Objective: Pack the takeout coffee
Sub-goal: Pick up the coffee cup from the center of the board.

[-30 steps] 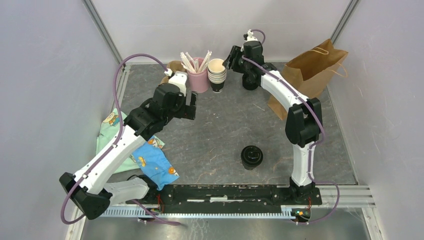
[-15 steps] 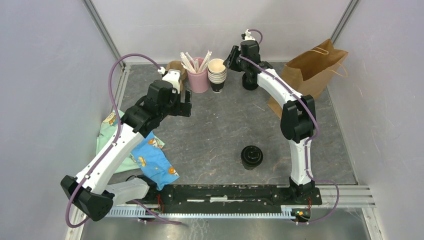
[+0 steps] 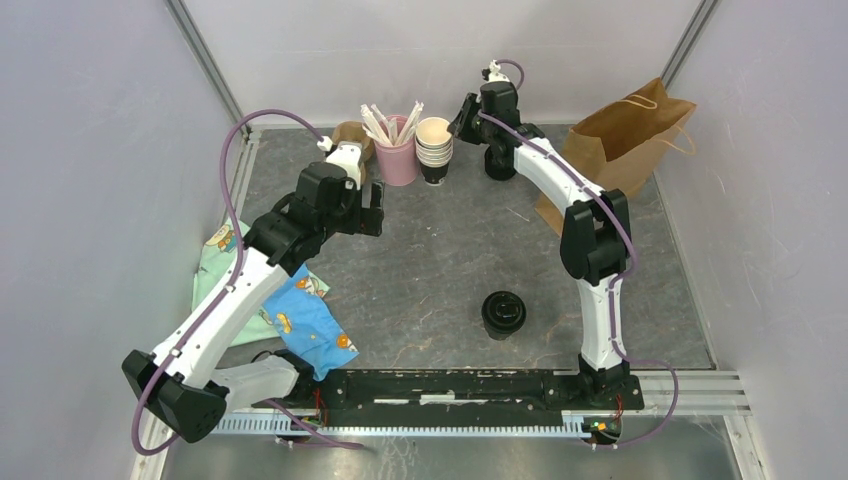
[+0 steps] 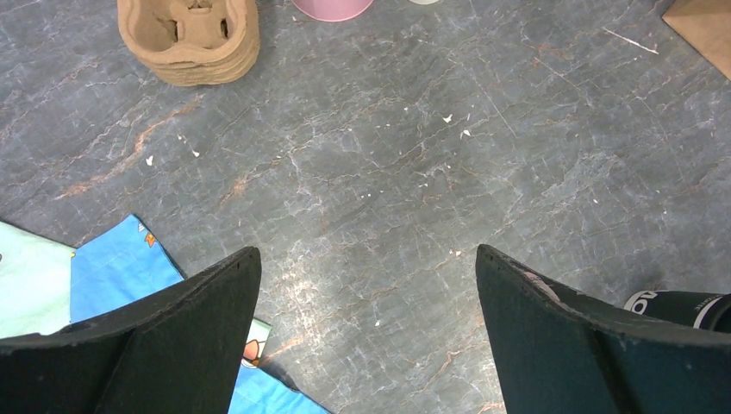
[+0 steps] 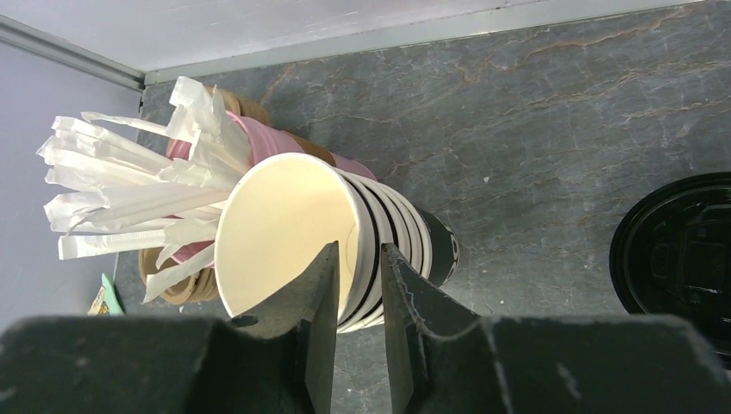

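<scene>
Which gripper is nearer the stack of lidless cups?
Right. The right gripper is at the stack of lidless cups, fingers framing its rim; the left gripper hangs apart over table.

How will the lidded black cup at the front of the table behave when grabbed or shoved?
The takeout coffee stands upright on the table; its walls look like paper and would likely dent under a hard squeeze. The lid hides the contents, so weight is unknown; it might slosh. Pushed high, it may tip rather than slide.
</scene>
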